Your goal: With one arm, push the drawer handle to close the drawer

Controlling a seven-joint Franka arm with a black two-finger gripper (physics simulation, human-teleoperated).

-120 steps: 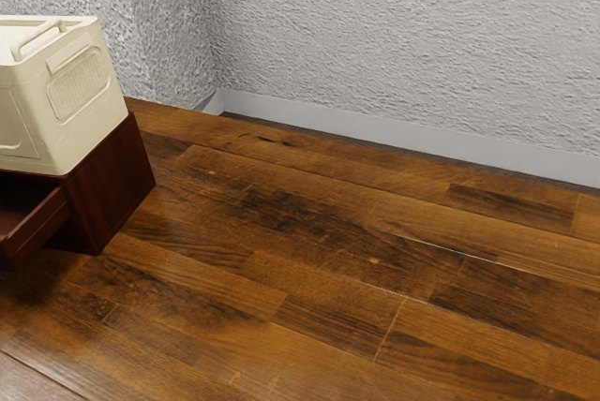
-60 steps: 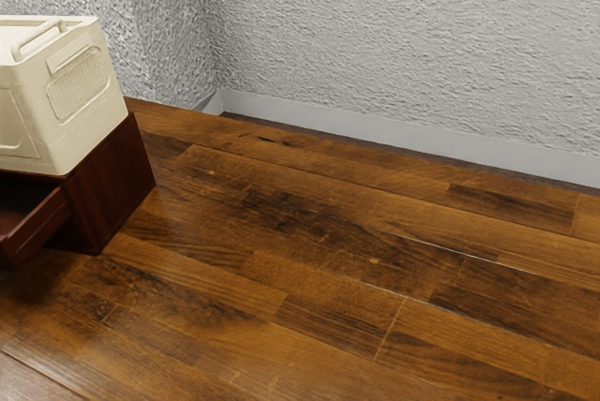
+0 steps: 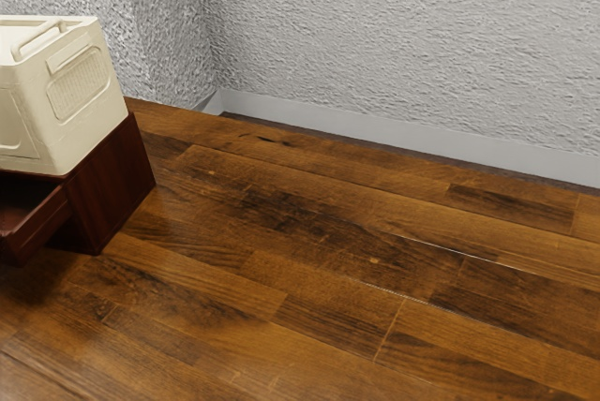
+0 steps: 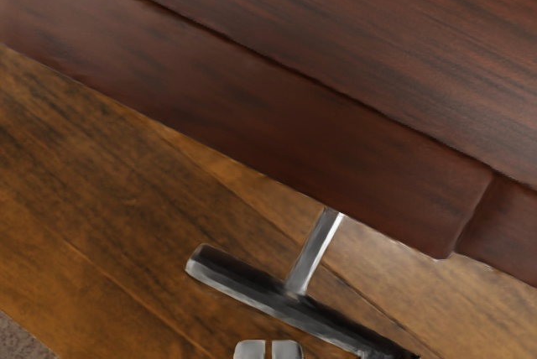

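The dark red-brown drawer (image 3: 36, 225) stands partly out of its cabinet (image 3: 112, 181) at the exterior view's left edge. In the wrist view, the drawer's front board (image 4: 252, 124) runs diagonally, and a metal handle (image 4: 252, 288) with a dark bar on a silver post sticks out from it. My gripper (image 4: 268, 349) is shut, its two grey fingertips side by side with a thin gap and nothing held. It is on the handle bar's outer side, away from the drawer front; whether it touches the bar, I cannot tell.
A cream-coloured box (image 3: 70, 96) with a handle on its lid rests on top of the cabinet. The brown wooden surface (image 3: 309, 260) stretches to the exterior view's right, with a rough grey wall (image 3: 403, 45) behind it.
In the exterior view the drawer's outer end appears slightly closer to the cabinet. The shading on the wood near the lower left has shifted. The box has stayed put.
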